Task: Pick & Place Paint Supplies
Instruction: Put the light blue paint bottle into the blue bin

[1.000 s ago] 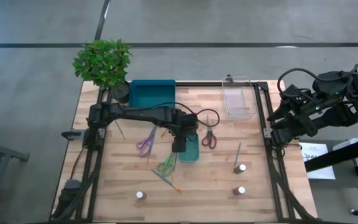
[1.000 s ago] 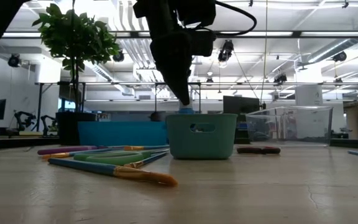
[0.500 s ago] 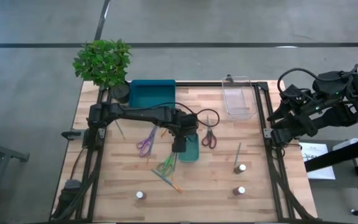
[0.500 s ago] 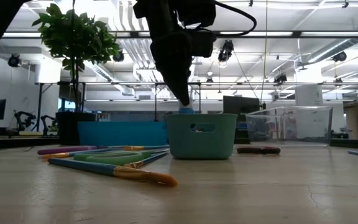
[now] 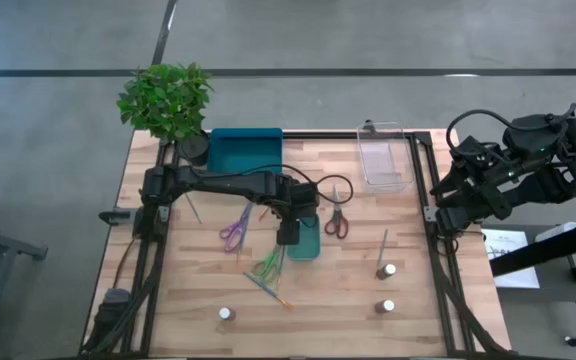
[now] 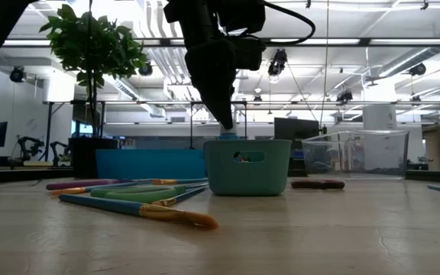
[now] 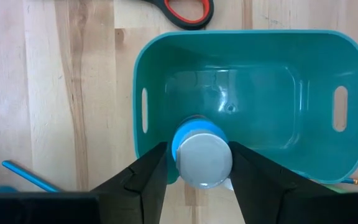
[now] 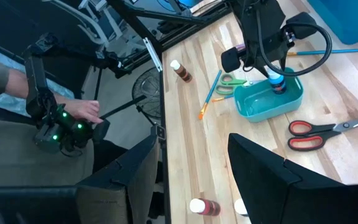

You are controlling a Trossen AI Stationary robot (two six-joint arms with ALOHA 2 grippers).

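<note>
The left pincer (image 7: 199,163) has loosened around a blue paint pot (image 7: 201,152), poised over the rim of the small teal tray (image 7: 325,43) at frame centre in the high view; the arm has not shifted in the last second, so release looks imminent; the right pincer (image 8: 191,155) waits spread off-table.

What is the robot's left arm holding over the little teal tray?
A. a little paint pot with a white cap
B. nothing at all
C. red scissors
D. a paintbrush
A. In the left wrist view the left gripper has its fingers part open around the paint pot, whose white cap and blue body sit just above the small teal tray; the red scissors lie on the table outside it.
</note>
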